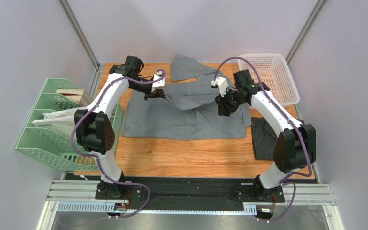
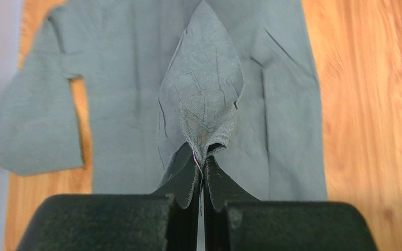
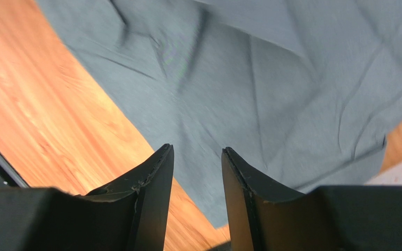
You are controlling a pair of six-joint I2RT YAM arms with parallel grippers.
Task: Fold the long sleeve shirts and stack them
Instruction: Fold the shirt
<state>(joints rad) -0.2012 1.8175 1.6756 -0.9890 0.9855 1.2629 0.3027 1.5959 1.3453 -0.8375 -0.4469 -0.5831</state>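
The plain mid-grey shirt (image 1: 186, 115) lies spread on the wooden table, one sleeve reaching to the far edge. My left gripper (image 1: 156, 94) is shut on a pinched fold of its cloth (image 2: 204, 104) and holds it lifted above the rest of the shirt (image 2: 281, 130). My right gripper (image 1: 223, 109) hovers over the shirt's right side, jaws open and empty (image 3: 197, 157), grey cloth (image 3: 271, 78) below them. The dark pinstriped shirt (image 1: 265, 136) lies folded at the table's right edge, partly behind the right arm.
A white mesh basket (image 1: 272, 76) stands at the back right. A green file rack (image 1: 51, 124) with papers stands on the table's left side. Bare wood (image 1: 186, 155) lies in front of the shirt.
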